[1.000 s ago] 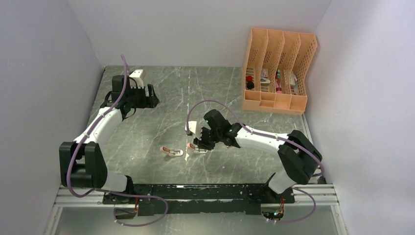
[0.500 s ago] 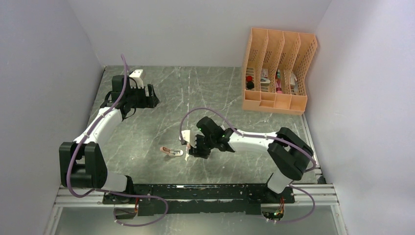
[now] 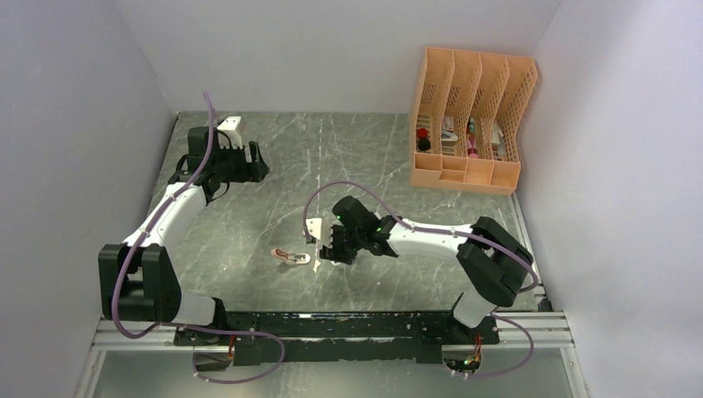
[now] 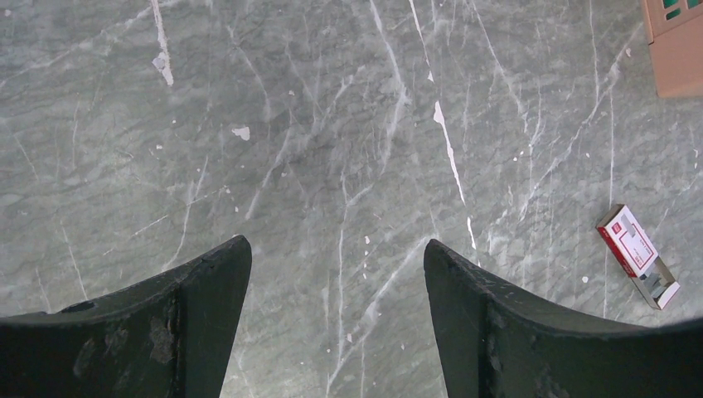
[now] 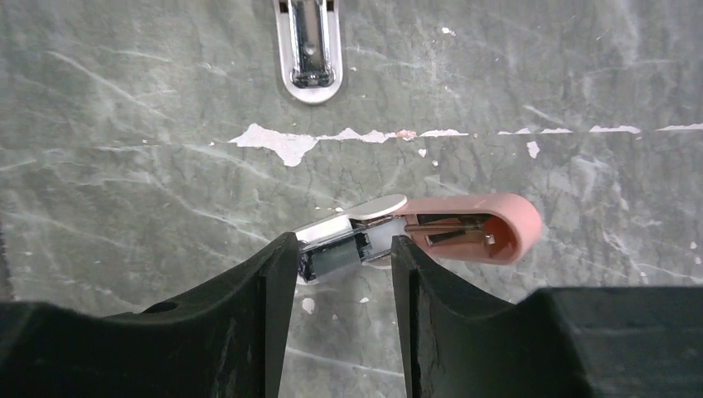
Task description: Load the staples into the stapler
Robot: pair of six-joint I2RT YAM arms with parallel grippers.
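At the far left of the overhead view, the left arm reaches up the left side of the grey marbled table [image 3: 273,207], with the left gripper [image 3: 257,163] hanging over the back-left area and pointing right. In its wrist view the left gripper [image 4: 336,249] has its dark fingers [image 4: 207,315] spread wide, with only bare tabletop between them; it holds nothing. To the right of those fingers and well clear of them, the staples [image 4: 637,255] lie flat on the table in their small red-and-white box, the greyish inner tray slid partly out of the lower end. The box is too small to find from overhead. Near the middle of the table, toward the front, a small stapler [image 3: 290,257] lies on the surface. Just to its right the right gripper [image 3: 327,249] is lowered to the table. In the right wrist view the end of that first stapler [image 5: 308,50] shows at the top edge. Lower down, an open pink stapler [image 5: 472,228] lies across the frame. The right gripper [image 5: 341,247] is partly open around its silvery metal end, both fingers [image 5: 265,315] sitting right beside the metal. Whether they actually pinch it cannot be told. At the back right stands an orange slotted desk organiser [image 3: 472,174] holding small items.
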